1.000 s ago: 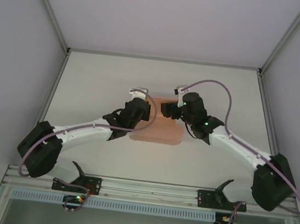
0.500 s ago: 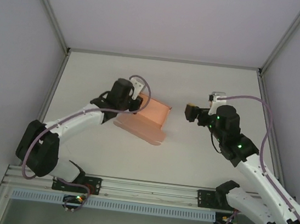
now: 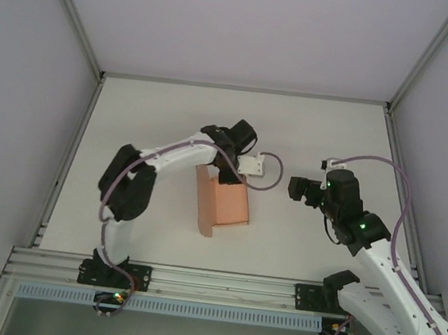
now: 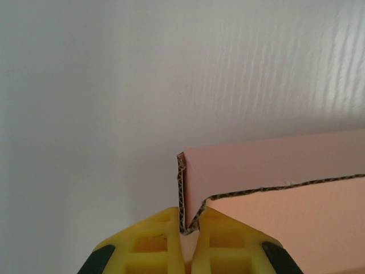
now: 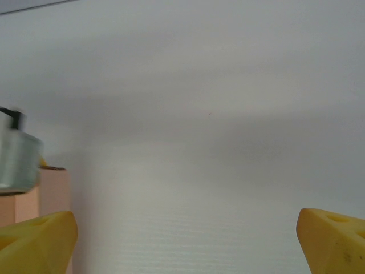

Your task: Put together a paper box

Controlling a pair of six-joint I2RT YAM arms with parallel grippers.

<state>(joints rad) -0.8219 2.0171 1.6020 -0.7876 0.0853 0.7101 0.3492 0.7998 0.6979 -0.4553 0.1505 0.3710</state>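
Observation:
The paper box [image 3: 223,205] is salmon-pink card, partly folded, standing on the white table [image 3: 156,117] near the middle. My left gripper [image 3: 225,173] reaches down onto its far edge. In the left wrist view the yellow fingers [image 4: 154,242] of the left gripper [image 4: 190,229] are shut on a doubled corrugated edge of the paper box [image 4: 274,171]. My right gripper [image 3: 292,186] hovers to the right of the box, apart from it. Its fingertips [image 5: 333,237] stand wide open around bare table in the right wrist view, right gripper [image 5: 185,240], with a strip of the paper box [image 5: 54,191] at the left edge.
Grey enclosure walls [image 3: 17,107] and an aluminium frame rail [image 3: 225,287] border the table. The left arm's elbow [image 3: 123,179] is raised well away from its base. The left wrist's camera block [image 5: 17,162] shows in front of the right gripper.
The left arm has swung round to the right, turning the box with it so the box now stands more on end. The right gripper has pulled back to the right, away from the box.

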